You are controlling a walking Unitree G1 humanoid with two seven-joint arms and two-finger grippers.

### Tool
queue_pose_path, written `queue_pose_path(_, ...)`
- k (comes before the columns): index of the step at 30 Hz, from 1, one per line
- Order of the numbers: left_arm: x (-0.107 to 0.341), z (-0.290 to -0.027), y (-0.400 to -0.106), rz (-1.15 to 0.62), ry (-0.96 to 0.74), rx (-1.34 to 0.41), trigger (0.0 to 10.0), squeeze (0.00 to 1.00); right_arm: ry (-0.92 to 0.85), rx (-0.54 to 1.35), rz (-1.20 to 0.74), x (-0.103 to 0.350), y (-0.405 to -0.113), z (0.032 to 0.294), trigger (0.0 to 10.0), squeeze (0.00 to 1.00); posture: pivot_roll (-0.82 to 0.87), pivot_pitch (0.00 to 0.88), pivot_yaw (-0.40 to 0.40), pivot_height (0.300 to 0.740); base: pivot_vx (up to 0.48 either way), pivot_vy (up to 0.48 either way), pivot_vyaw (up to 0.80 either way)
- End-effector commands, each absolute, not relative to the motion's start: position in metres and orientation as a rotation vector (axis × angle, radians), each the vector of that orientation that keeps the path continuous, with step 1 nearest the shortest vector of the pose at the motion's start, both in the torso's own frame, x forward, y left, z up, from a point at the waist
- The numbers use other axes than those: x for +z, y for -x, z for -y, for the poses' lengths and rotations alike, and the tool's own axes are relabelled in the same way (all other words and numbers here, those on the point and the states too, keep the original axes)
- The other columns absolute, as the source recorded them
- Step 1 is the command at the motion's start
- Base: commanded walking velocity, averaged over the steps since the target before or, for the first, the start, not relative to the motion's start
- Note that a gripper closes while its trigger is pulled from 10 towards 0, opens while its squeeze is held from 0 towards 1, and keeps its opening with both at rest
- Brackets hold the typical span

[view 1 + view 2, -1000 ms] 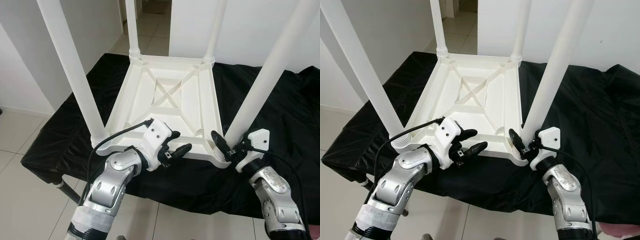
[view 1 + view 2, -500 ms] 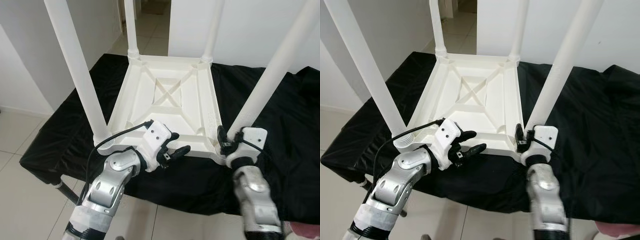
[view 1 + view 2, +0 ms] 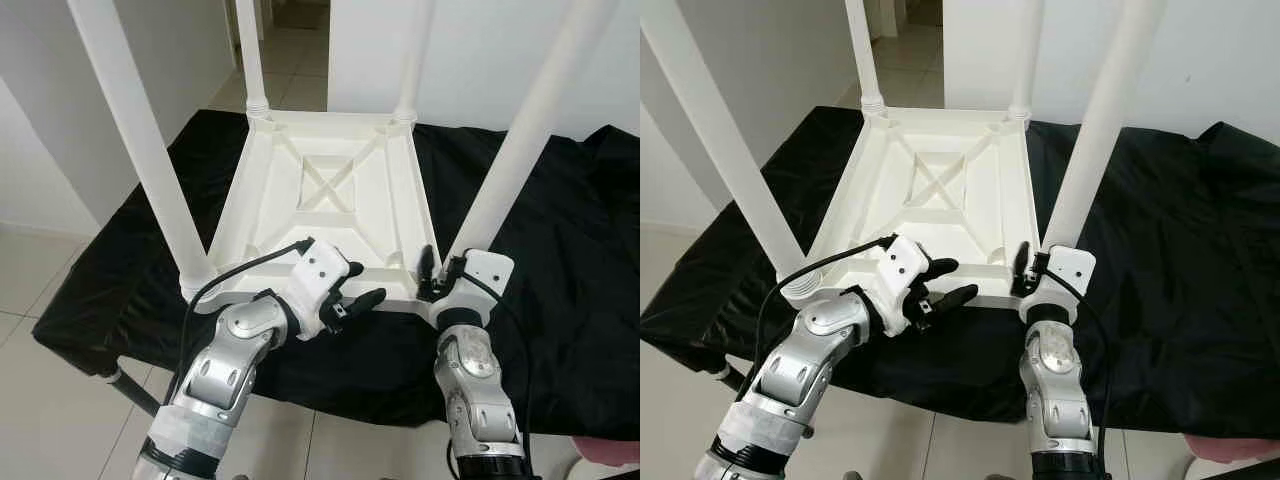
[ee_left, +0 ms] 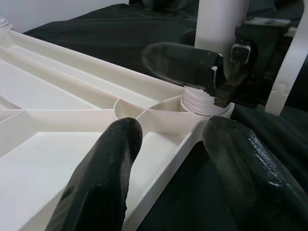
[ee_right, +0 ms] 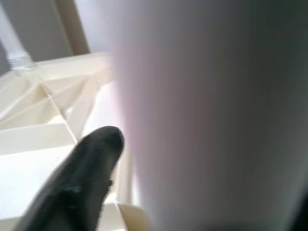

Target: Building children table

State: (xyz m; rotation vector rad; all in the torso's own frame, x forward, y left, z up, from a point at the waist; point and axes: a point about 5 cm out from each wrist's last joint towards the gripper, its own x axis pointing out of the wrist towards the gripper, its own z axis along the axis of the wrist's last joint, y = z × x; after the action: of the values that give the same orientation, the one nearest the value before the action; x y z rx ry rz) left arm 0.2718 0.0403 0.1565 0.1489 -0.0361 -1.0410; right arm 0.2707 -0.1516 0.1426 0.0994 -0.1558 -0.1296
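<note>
Kids' table (image 3: pixel 335 205) sits upside down on the black-covered desk (image 3: pixel 560 250), all four legs up. Left gripper (image 3: pixel 350 298) hovers at the near edge, jaws apart, holding nothing. Right gripper (image 3: pixel 440 278) is open around the near-right leg (image 3: pixel 510 165) at its base. Twist off-axis and that leg could cross-thread or drag the table off.

Open underside of upturned table (image 3: pixel 330 200) — four upright legs (image 3: pixel 140 150) at corners.

A home interior: pale tiled floor (image 3: pixel 40 290) at 9 o'clock, plain white walls (image 3: pixel 480 50), a hallway opening (image 3: pixel 290 40) at 12 o'clock, black-draped desk (image 3: pixel 590 260).
</note>
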Motion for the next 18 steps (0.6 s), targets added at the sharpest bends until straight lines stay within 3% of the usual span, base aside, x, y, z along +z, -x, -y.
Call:
queue_pose_path(1,0.155,-0.042,-0.275,0.029,-0.155,-1.004,10.0,0.0,-0.113,-0.089,0.185,0.147,-0.269,0.147,10.0,1.0,-0.13,0.001,0.032,0.74,0.0,0.0,0.0)
queue_pose_path(6,0.153,-0.048,-0.27,-0.004,-0.123,-1.062,10.0,0.0,-0.11,0.024,0.227,0.15,-0.265,0.153,10.0,0.98,-0.12,0.0,0.027,0.74,0.0,0.0,0.0)
queue_pose_path(7,0.15,-0.051,-0.266,-0.02,-0.114,-1.077,10.0,0.0,-0.104,0.045,0.235,0.149,-0.263,0.159,10.0,0.0,-0.12,0.0,0.026,0.74,0.0,0.0,0.0)
queue_pose_path(18,0.144,-0.061,-0.261,-0.037,-0.142,-1.122,10.0,0.0,0.022,0.263,0.225,0.147,-0.254,0.201,10.0,0.0,-0.1,0.0,0.033,0.74,0.0,0.0,0.0)
